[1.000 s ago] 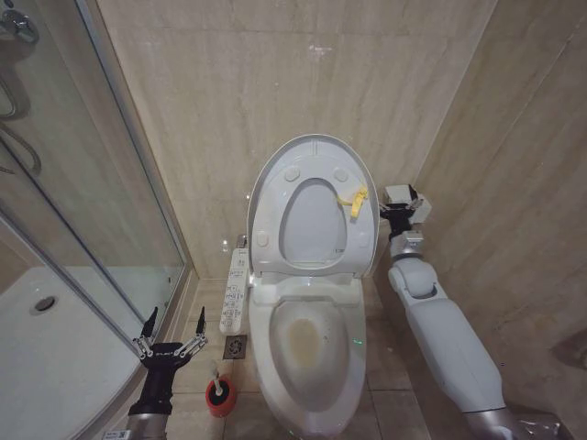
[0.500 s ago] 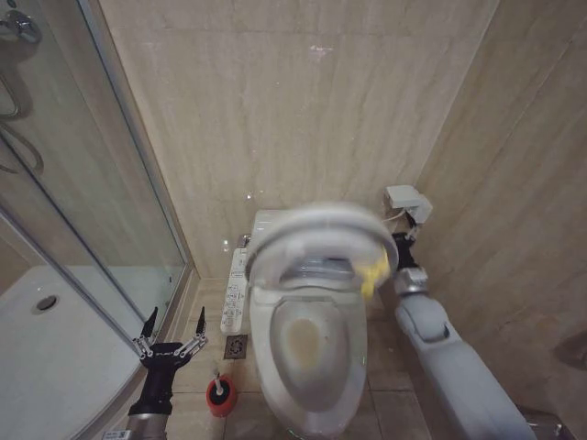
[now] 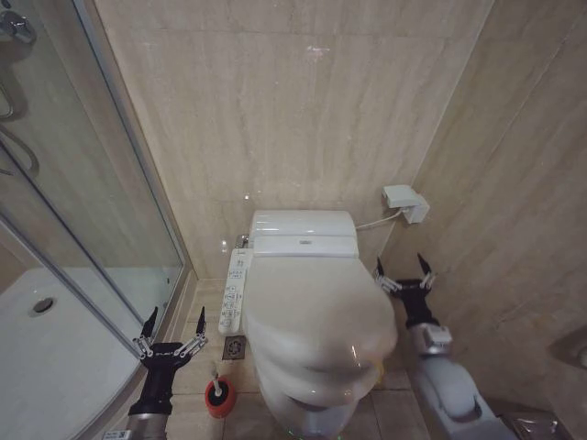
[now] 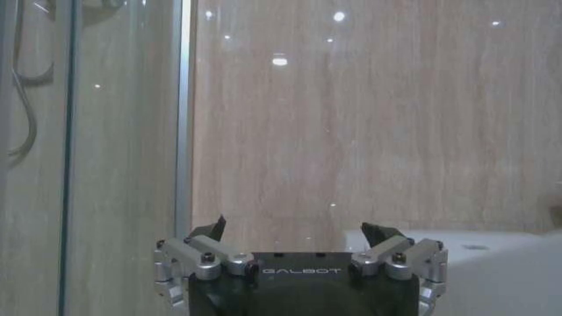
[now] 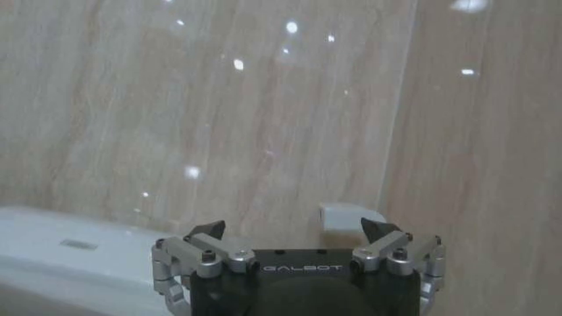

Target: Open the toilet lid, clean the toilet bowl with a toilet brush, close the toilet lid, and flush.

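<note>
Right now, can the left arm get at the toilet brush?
Probably yes. The left gripper hovers with jaws open well above and to the left of the toilet brush in its red holder, with nothing between them.

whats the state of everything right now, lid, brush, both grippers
toilet lid: almost down, still falling
toilet brush: standing in its red cup holder on the floor
left gripper: open, empty, above the floor by the shower glass
right gripper: open, empty, beside the toilet near the right wall

walls: beige marble tile (image 3: 303,110) | left: glass shower enclosure (image 3: 83,211) | floor drain (image 3: 236,346)
</note>
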Controlling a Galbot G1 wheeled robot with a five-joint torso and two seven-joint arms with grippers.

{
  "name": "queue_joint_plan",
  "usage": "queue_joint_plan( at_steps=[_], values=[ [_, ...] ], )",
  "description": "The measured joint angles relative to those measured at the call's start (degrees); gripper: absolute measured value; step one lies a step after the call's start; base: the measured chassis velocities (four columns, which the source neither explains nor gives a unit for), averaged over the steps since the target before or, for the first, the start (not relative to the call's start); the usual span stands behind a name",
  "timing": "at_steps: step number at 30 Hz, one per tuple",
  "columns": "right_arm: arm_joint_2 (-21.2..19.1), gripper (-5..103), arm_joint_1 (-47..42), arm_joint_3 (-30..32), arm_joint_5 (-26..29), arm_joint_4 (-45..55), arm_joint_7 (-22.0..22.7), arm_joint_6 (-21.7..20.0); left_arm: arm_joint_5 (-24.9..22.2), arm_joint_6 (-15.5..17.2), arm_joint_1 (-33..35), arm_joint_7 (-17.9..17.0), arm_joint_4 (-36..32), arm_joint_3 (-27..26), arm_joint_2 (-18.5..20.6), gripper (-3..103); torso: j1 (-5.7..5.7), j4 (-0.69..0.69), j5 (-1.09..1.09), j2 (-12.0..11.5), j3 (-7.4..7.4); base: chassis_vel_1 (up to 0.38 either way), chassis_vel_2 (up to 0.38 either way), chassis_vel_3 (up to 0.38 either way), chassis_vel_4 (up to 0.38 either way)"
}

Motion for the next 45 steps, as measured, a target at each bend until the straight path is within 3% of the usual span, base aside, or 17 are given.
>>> queue_joint_plan(
  at_steps=[14, 21, 45],
  values=[
    [6.4, 100, -3.36, 3.93, -0.43, 2.01, 1.69, -0.53, 0.0, 0.0, 0.0, 0.0, 0.0, 0.0, 0.0, 100, 0.01, 0.01, -0.01, -0.01, 0.01, 0.0, 0.0, 0.0, 0.0],
    [4.73, 100, -5.18, 8.78, 4.06, 5.03, 1.49, -1.01, 0.0, 0.0, 0.0, 0.0, 0.0, 0.0, 0.0, 100, 0.01, 0.0, -0.01, -0.01, 0.01, 0.0, 0.0, 0.0, 0.0],
    [8.35, 100, -10.53, 5.74, 2.43, 10.86, 0.19, -2.3, 0.0, 0.0, 0.0, 0.0, 0.0, 0.0, 0.0, 100, 0.01, 0.0, -0.01, -0.01, 0.01, 0.0, 0.0, 0.0, 0.0]
  ],
)
